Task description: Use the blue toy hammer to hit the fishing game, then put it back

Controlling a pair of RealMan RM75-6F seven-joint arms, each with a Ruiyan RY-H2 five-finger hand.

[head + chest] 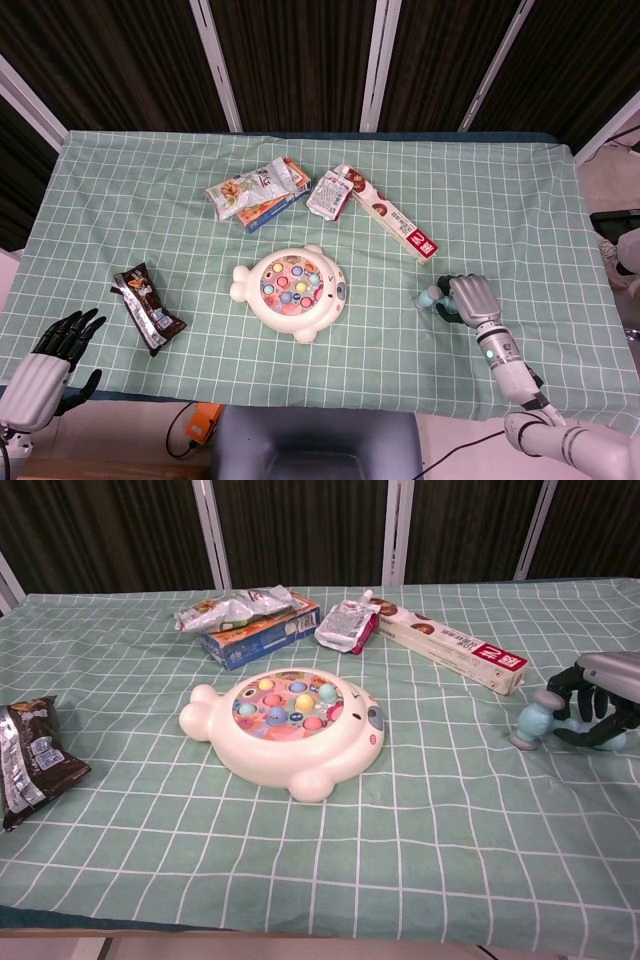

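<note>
Blue hammer (pixel 534 723) lies on the green checked tablecloth (pixel 150 200) at the right side, well apart from the white fishing game (pixel 290 292) in the middle. Its head points toward the game. The right hand (pixel 600 700) has its dark fingers (pixel 585 702) curled around the hammer's handle, gripping it just above the cloth. The left hand (pixel 50 358) hangs off the near left edge, fingers spread, holding nothing.
</note>
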